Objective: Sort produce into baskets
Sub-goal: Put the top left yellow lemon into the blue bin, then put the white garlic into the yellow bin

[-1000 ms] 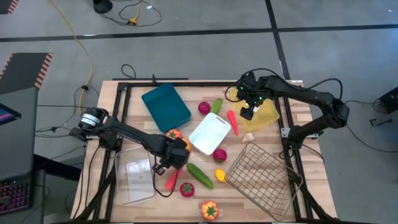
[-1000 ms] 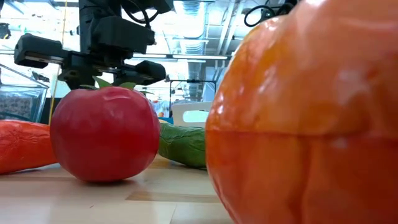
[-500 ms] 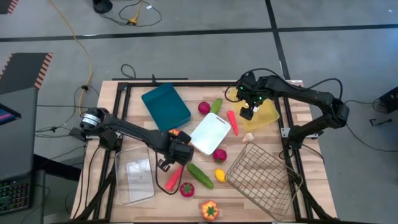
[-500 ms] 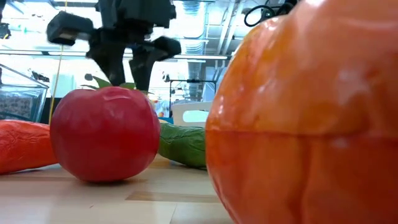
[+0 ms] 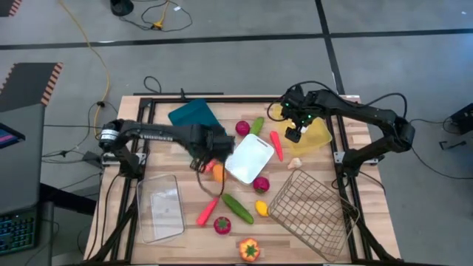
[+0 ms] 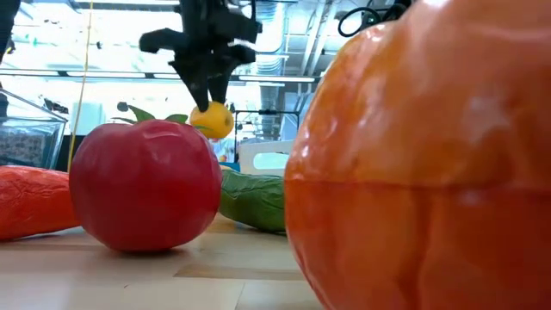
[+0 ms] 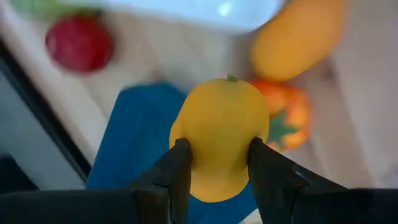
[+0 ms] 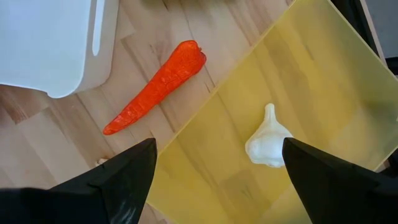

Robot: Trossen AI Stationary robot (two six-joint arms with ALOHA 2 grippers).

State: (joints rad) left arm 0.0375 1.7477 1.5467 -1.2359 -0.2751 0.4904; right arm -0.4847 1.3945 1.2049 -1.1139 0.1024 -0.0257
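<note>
Left tool [image 7: 214, 163]: clamped on yellow citrus [image 7: 221, 134], near teal tray [image 5: 196, 123]; best released low, centred. Right tool [image 8: 214, 174]: open above yellow tray [image 8: 298, 93].

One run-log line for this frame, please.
left claw: holding yellow citrus above teal tray | right claw: open over yellow tray

Bare wood between the clear bin [image 5: 161, 207] and wire basket [image 5: 308, 209] is cluttered – 1 carrot [image 5: 208, 210], cucumber [image 5: 237, 207], tomato [image 5: 222, 224].

Yellow lemon [image 7: 221, 134] held aloft over teal tray [image 7: 140, 140].
</note>
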